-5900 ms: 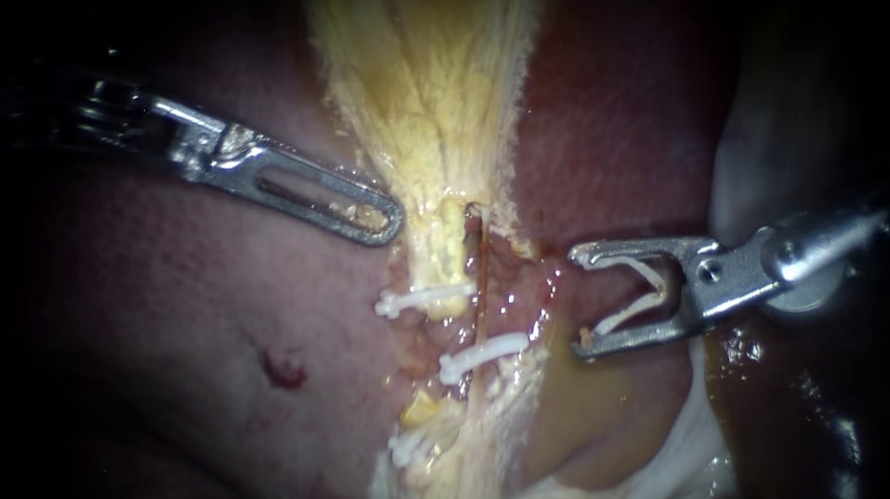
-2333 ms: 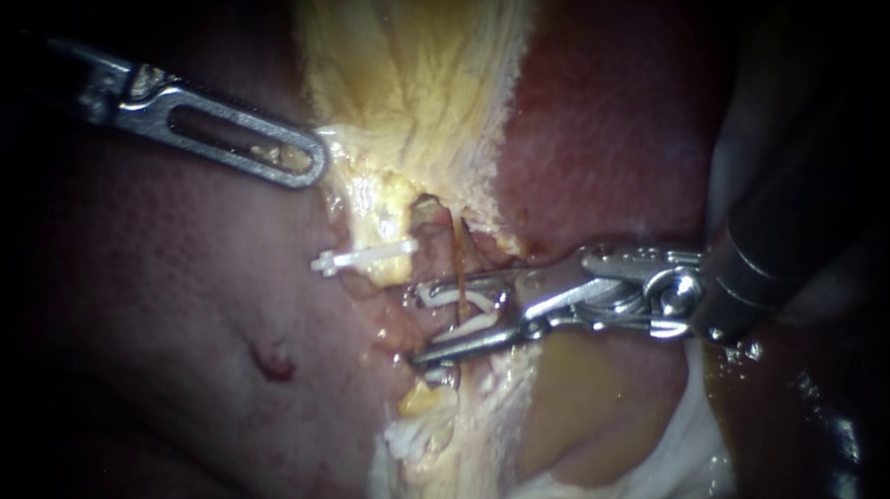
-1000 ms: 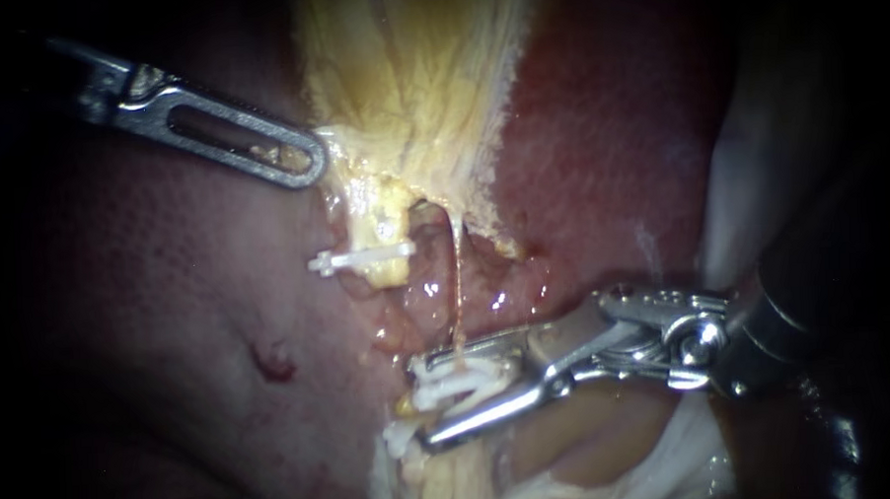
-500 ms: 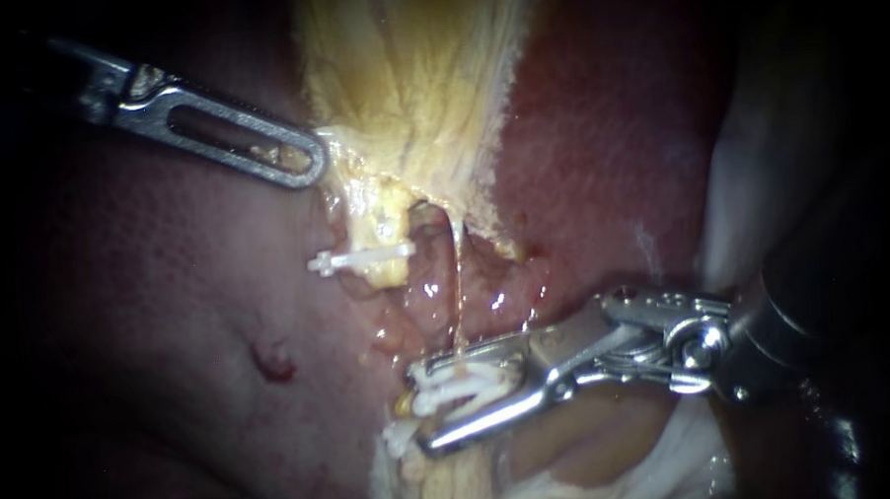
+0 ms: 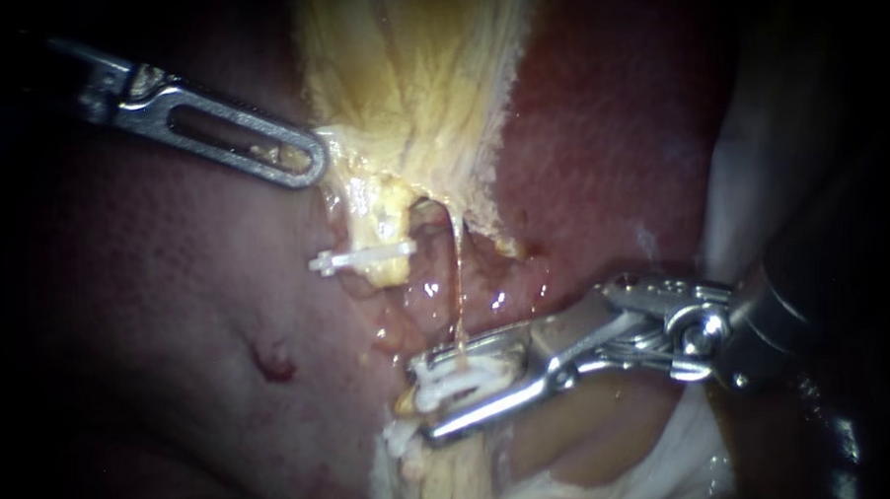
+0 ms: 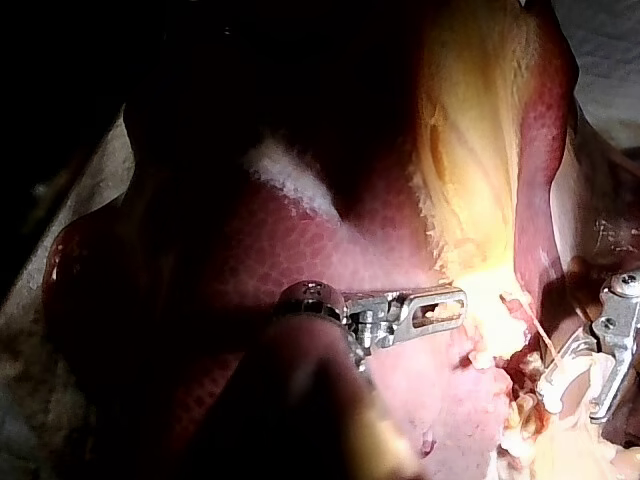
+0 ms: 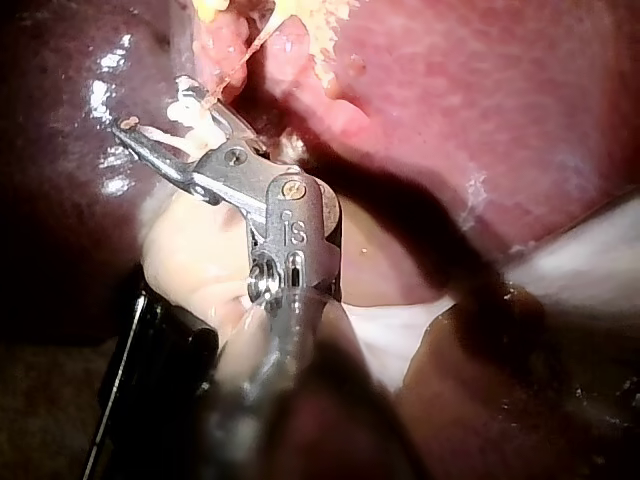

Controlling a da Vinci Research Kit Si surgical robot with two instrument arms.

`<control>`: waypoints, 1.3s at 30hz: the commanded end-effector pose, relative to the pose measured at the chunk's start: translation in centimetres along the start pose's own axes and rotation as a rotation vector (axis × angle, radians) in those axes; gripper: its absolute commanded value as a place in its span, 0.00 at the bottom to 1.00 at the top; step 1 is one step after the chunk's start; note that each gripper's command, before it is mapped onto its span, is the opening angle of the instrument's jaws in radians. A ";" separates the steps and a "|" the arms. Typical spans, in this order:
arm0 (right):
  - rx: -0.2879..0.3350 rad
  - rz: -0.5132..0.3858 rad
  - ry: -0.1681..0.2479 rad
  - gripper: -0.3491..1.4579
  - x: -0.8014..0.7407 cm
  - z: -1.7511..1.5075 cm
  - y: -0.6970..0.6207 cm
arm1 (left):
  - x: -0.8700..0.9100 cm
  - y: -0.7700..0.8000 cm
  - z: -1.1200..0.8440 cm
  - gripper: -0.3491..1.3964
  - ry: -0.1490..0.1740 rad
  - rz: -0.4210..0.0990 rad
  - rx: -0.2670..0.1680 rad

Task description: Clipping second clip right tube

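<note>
Endoscope view.

Left instrument [image 5: 302, 166]: a flat, slotted steel tip on a thin shaft, coming in from 10 o'clock. Its jaws are pressed together on the edge of the pale yellow fibrous tissue [image 5: 410, 93], with shreds of it caught in the slot. Likely purpose: to draw that tissue toward 10 o'clock so the tubes below it stand stretched and apart.

Right tube [image 5: 458, 279]: a thin, tan, glistening strand. It runs taut from centre toward 6 o'clock, over wet, pink-red, lumpy soft tissue.

Right instrument [image 5: 428, 398]: bright hinged steel, coming in from 3 o'clock. Its jaws form a narrow V and pinch a white plastic clip [image 5: 459, 380]. The clip's two legs appear to straddle the strand's lower end, just 6 o'clock of centre. The crosswise approach probably lets the clip close square across the tube. I cannot see whether it has latched.

Another white clip [image 5: 361, 255], a slim bar, sits across the thicker yellow stump at 9 o'clock of the strand.
</note>
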 end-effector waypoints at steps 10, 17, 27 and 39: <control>0.005 0.000 0.008 0.33 -0.01 -0.01 0.02 | 0.00 0.00 0.00 0.00 0.000 0.000 0.000; 0.005 -0.001 0.011 0.24 -0.01 -0.03 0.02 | 0.00 0.00 0.00 0.00 0.000 0.000 0.000; 0.019 -0.001 0.007 0.00 -0.01 -0.07 0.03 | 0.00 0.01 0.01 0.00 0.000 0.000 0.000; 0.044 0.067 -0.008 0.00 -0.05 -0.09 0.03 | 0.00 0.01 0.01 0.00 0.000 0.000 -0.001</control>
